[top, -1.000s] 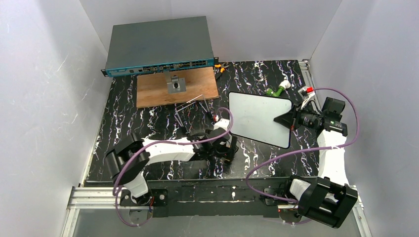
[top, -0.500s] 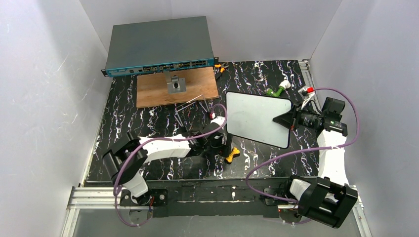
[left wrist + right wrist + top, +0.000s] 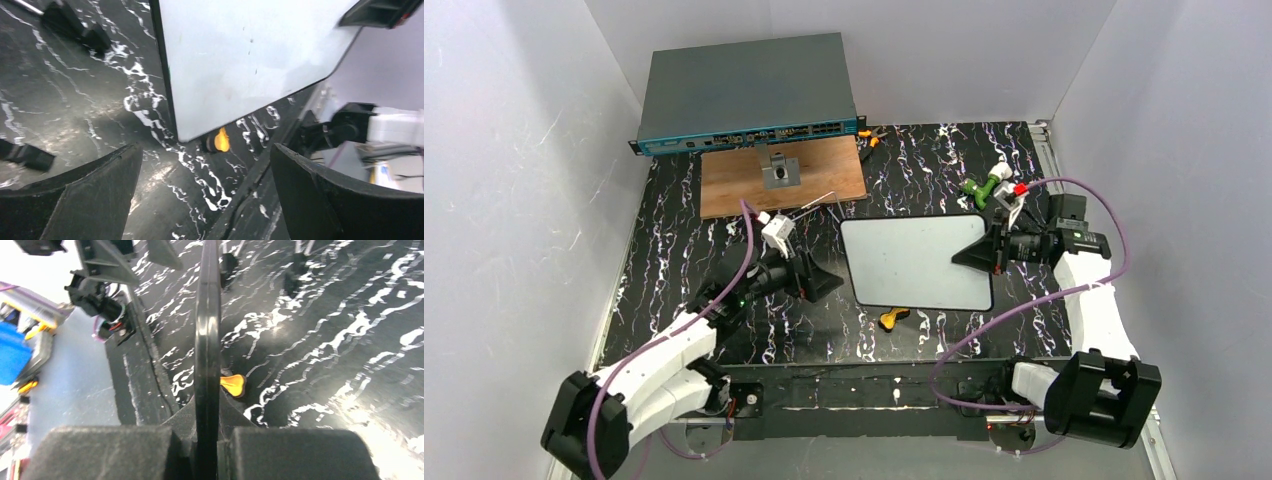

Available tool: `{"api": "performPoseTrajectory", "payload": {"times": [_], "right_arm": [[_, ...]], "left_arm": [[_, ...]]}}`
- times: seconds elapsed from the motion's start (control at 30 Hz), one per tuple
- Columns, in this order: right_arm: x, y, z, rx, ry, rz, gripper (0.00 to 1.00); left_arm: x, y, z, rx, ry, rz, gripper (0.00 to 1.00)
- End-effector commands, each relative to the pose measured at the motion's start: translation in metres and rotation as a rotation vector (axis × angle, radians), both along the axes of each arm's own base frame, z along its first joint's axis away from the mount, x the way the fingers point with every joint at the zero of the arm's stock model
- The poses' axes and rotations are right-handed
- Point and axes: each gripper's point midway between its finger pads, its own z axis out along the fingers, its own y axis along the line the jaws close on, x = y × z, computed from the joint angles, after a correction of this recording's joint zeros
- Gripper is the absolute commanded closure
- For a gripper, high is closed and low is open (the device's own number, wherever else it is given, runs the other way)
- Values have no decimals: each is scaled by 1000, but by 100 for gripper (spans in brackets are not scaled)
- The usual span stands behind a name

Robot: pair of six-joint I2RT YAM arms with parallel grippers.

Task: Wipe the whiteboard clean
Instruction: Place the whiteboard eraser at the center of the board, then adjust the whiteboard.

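Observation:
The whiteboard (image 3: 914,262) is held off the black marbled table (image 3: 684,250), its face blank white apart from a few tiny specks. My right gripper (image 3: 976,252) is shut on its right edge. In the right wrist view the whiteboard (image 3: 207,340) shows edge-on, pinched by that gripper (image 3: 206,437). My left gripper (image 3: 829,283) stands open just left of the board, holding nothing. The left wrist view has the whiteboard (image 3: 240,60) ahead of the spread gripper (image 3: 205,152).
A small orange-and-black object (image 3: 894,318) lies on the table under the board's near edge, also seen as the orange object (image 3: 218,141) and the same orange object (image 3: 233,384). A network switch (image 3: 749,95) and a wooden panel (image 3: 824,180) stand at the back. A green-and-white piece (image 3: 984,185) lies behind the right gripper.
The right arm has carried the whiteboard left, toward the table's middle. The left arm has drawn back to the left, leaving the orange-and-black object on the table; its jaws stay wide.

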Motion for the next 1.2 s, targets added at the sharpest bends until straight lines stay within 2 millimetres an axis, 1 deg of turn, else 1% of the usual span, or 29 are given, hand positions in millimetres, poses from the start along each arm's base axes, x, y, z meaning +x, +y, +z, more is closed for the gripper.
{"api": "performPoseTrajectory", "payload": {"times": [0.0, 0.03, 0.1, 0.2, 0.33, 0.43, 0.5, 0.63, 0.7, 0.8, 0.87, 0.93, 0.97, 1.0, 1.07, 1.1, 1.13, 1.17], "right_arm": [[-22, 28, 34, 165, -23, 173, 99], [-24, 30, 34, 181, -9, 188, 99], [-26, 33, 33, 197, 13, 205, 99], [-30, 37, 35, 232, 38, 230, 99], [-32, 40, 36, 274, 72, 266, 99], [-33, 42, 36, 295, 88, 290, 99], [-33, 43, 35, 303, 104, 301, 99], [-33, 43, 34, 313, 122, 315, 99], [-32, 43, 32, 311, 130, 313, 99], [-29, 43, 28, 296, 140, 293, 99], [-25, 43, 25, 281, 149, 274, 99], [-23, 43, 22, 274, 156, 264, 99], [-23, 43, 22, 275, 161, 264, 99], [-22, 43, 21, 275, 166, 262, 99], [-21, 43, 21, 271, 170, 257, 99], [-21, 43, 20, 269, 172, 254, 94], [-20, 43, 20, 264, 174, 249, 86], [-19, 42, 19, 254, 173, 237, 74]], "left_arm": [[-27, -16, 12, -266, 29, -209, 4], [-27, -19, 13, -297, 20, -227, 4], [-26, -23, 9, -321, 34, -234, 5], [-19, -23, 4, -318, 28, -209, 4], [-16, -26, 5, -310, 11, -217, 5], [-17, -32, 5, -313, -2, -244, 9], [-19, -37, 12, -345, -12, -273, 14], [-24, -45, 28, -428, -27, -331, 30], [-24, -45, 32, -455, -28, -328, 35], [-24, -44, 39, -467, -43, -329, 48], [-26, -44, 43, -464, -49, -340, 63], [-30, -44, 45, -458, -55, -356, 87], [-31, -43, 45, -455, -54, -359, 97], [-32, -43, 45, -450, -52, -361, 100], [-35, -41, 44, -439, -48, -365, 100], [-37, -40, 46, -435, -56, -363, 100], [-37, -38, 46, -427, -59, -352, 100], [-36, -34, 46, -413, -66, -329, 100]]}}
